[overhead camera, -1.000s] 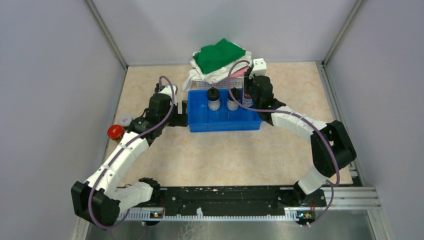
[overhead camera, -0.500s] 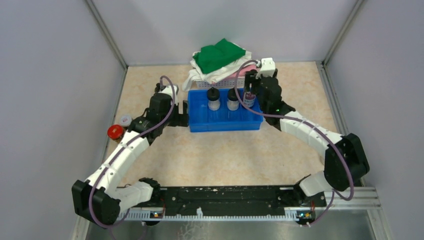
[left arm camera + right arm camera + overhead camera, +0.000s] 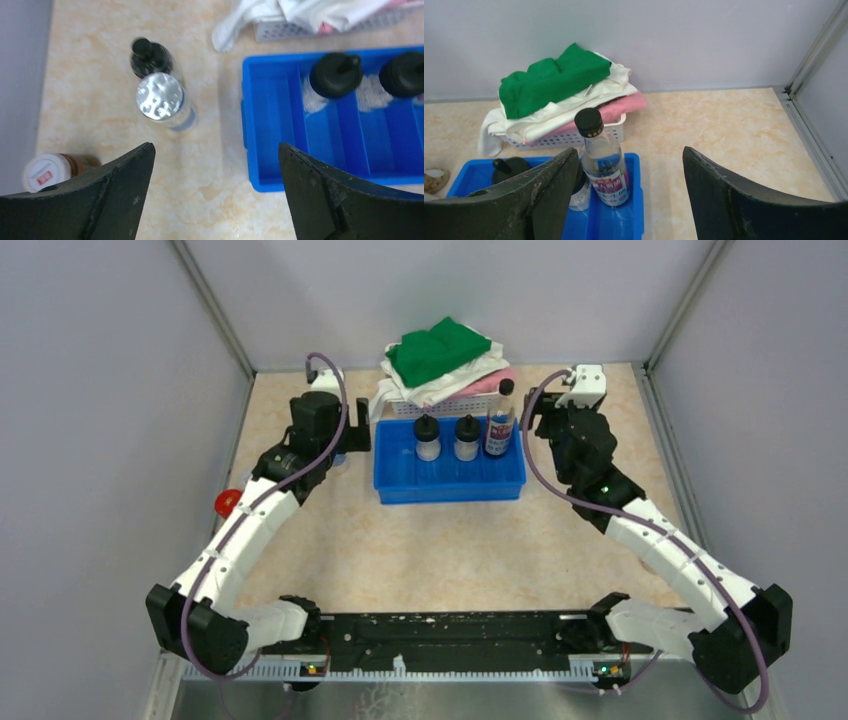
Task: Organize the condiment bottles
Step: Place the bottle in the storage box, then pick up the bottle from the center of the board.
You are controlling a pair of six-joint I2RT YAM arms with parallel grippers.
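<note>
The tall bottle with the blue-red label (image 3: pixel 499 425) stands free in the right compartment of the blue tray (image 3: pixel 450 495), next to two black-capped bottles (image 3: pixel 427 437) (image 3: pixel 466 437). My right gripper (image 3: pixel 535 425) is open and empty just right of it; the right wrist view shows the tall bottle (image 3: pixel 603 160) near its left finger. My left gripper (image 3: pixel 345 443) is open and empty left of the tray. Its wrist view shows a silver-capped bottle (image 3: pixel 160 96), a dark black-capped bottle (image 3: pixel 149 55) and a cream-capped jar (image 3: pixel 45 171) on the table. A red-capped jar (image 3: pixel 228 503) peeks out beside the left arm.
A white basket of cloths (image 3: pixel 440 400) stands right behind the tray, with a cloth hanging over its left side (image 3: pixel 235 25). Grey walls close in the left, back and right. The tray's leftmost compartment holds nothing.
My right gripper has let go of the tall bottle in the tray and drawn back to the right. My left gripper has moved toward the back, over the bottles left of the tray.
</note>
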